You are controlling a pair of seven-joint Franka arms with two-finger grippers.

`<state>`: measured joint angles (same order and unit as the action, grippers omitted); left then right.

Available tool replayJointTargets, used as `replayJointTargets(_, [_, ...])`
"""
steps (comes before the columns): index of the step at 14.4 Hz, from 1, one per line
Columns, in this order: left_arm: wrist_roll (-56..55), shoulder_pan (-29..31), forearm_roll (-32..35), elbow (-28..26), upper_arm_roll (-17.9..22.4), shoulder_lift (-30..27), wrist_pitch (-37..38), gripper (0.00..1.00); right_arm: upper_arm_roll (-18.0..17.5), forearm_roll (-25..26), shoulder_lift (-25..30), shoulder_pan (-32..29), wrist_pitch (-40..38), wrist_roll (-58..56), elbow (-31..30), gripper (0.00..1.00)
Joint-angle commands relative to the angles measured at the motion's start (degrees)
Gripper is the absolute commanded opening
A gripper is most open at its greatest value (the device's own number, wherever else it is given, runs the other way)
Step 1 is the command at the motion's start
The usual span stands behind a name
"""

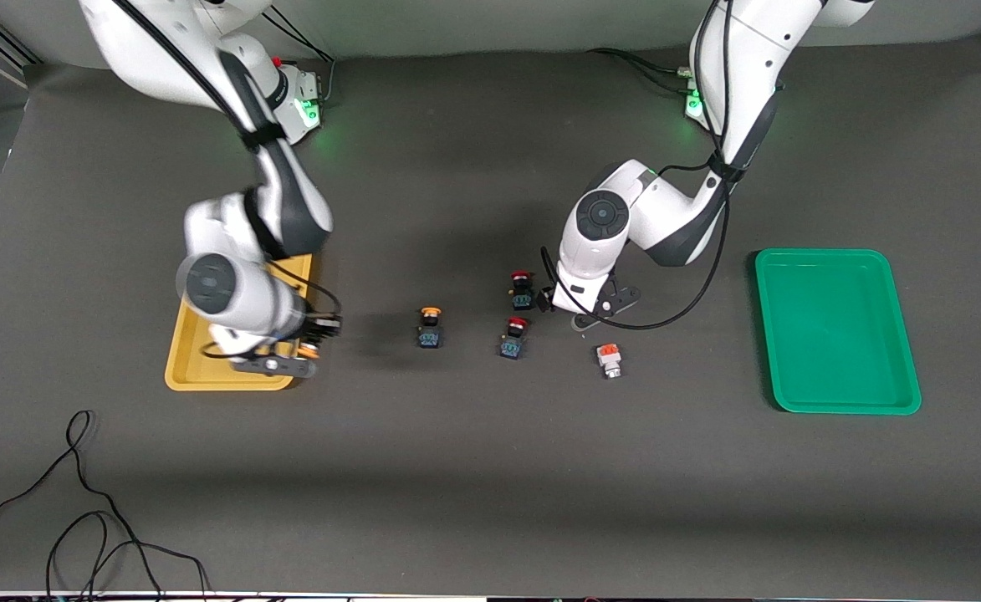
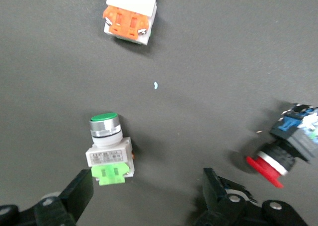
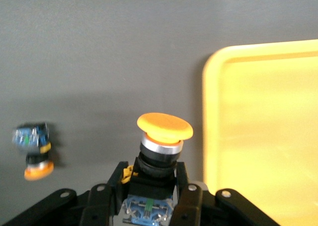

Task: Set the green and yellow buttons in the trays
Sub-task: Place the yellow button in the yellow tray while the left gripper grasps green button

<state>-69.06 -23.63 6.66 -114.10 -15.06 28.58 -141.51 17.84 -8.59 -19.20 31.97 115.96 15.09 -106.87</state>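
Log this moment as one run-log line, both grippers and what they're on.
right gripper: shut on yellow button, by yellow tray | left gripper: open over green button | green tray: empty

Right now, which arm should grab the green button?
Left. The left gripper hangs open directly over the green button on the table. The right gripper is shut on a yellow button beside the yellow tray.
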Motion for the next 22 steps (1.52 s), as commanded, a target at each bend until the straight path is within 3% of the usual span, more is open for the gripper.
replayJointTargets(1, [5.1, 2.4, 1.0, -3.8, 0.0, -1.4, -2.2, 0.98, 6.5, -0.9, 3.8, -0.1, -4.6, -11.8, -1.4, 0.0])
replayJointTargets(4, [6.7, 2.6, 1.0, -4.6, 0.1, -0.9, -3.9, 0.98, 12.9, -1.0, 4.3, 0.1, -1.5, -24.5, -6.7, 0.0])
replayJointTargets(6, [6.7, 2.5, 1.0, -5.3, 0.0, -0.1, -5.4, 0.98, 13.6, -1.1, 4.4, 0.1, 6.5, -29.7, -13.1, 0.0])
replayJointTargets(8, [6.5, 2.1, 0.9, -5.3, 0.0, 0.4, -5.7, 0.98, 13.6, -4.7, 3.3, 0.1, 17.6, -34.0, -19.9, 0.0])
replayJointTargets(10, [5.9, 1.3, 0.9, -5.3, -0.1, 0.6, -5.7, 0.95, 13.6, -9.0, 1.2, 0.3, 19.5, -37.8, -20.7, 0.0])
replayJointTargets(12, [5.8, 1.2, 0.9, -5.2, -0.1, 0.5, -5.6, 0.77, 13.2, -10.0, 0.0, 1.0, 21.8, -38.5, -21.4, 0.0])
replayJointTargets(14, [6.0, 1.2, 0.9, -5.2, -0.1, 0.4, -5.5, 0.32, 13.0, -10.1, -2.6, 2.6, 24.7, -38.4, -21.8, 0.0])
replayJointTargets(17, [6.0, 1.0, 0.9, -5.0, -0.1, 0.2, -5.3, 0.01, 12.3, -12.1, -5.0, 3.9, 27.8, -38.5, -21.8, 0.0])
replayJointTargets(20, [5.5, 1.4, 0.9, -4.6, -0.1, -1.7, -4.2, 0.0, 12.1, -13.0, -5.7, 4.4, 28.5, -38.6, -21.6, 0.0])
replayJointTargets(21, [5.2, 1.8, 0.9, -4.5, -0.1, -3.6, -3.3, 0.0, 12.1, -13.0, -5.6, 4.3, 28.5, -38.6, -21.6, 0.15])
replayJointTargets(22, [5.2, 1.8, 0.8, -3.9, -0.1, -6.0, -1.0, 0.0, 12.1, -13.1, -5.5, 4.4, 28.4, -38.6, -21.6, 0.78])
